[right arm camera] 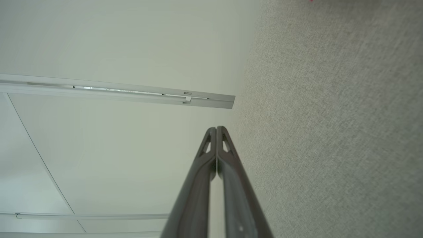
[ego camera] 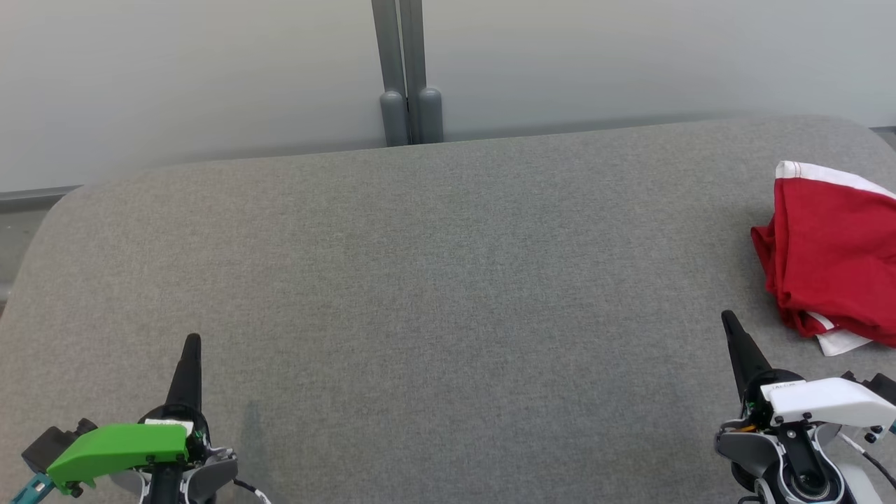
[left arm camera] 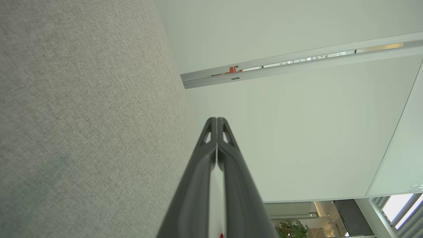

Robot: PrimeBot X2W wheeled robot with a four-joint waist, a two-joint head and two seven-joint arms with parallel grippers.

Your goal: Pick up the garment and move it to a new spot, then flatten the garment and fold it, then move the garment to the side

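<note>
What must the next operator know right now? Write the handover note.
Left claw: shut, empty, low at the near left.
Right claw: shut, empty, just short of the red garment.
Garment: a loosely folded bundle at the right edge of the grey surface, white trim showing.
Done: seemingly folded and set aside, though I cannot confirm it.
Left: check the fold; redo if untidy.

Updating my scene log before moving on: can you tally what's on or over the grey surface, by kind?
Garments: 1, the red garment on the right of the grey surface.
Grippers: 2, the left gripper and the right gripper, both shut.
Total: 3.
</note>
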